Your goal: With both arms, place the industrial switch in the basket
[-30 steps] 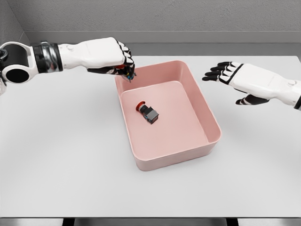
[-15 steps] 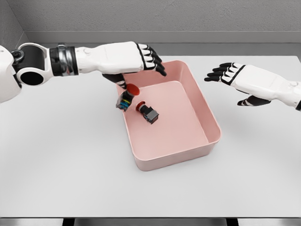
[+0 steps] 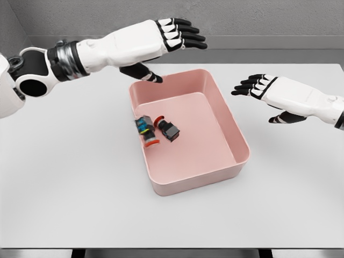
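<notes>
A pink basket (image 3: 231,131) stands mid-table. Inside it, at the left wall, lie two industrial switches: a black one with a red button (image 3: 169,129) on the floor, and a second one with blue and yellow parts and a red button (image 3: 145,130) leaning against the left wall. My left hand (image 3: 166,51) hovers above the basket's far-left corner, fingers spread and holding nothing. My right hand (image 3: 263,94) floats open to the right of the basket, clear of the rim.
The white table (image 3: 70,177) reaches from the grey back wall to the near edge at the bottom of the picture.
The left hand let go of the coloured switch, which dropped into the basket beside the black one. The hand opened and rose up and to the right. The basket shifted slightly.
</notes>
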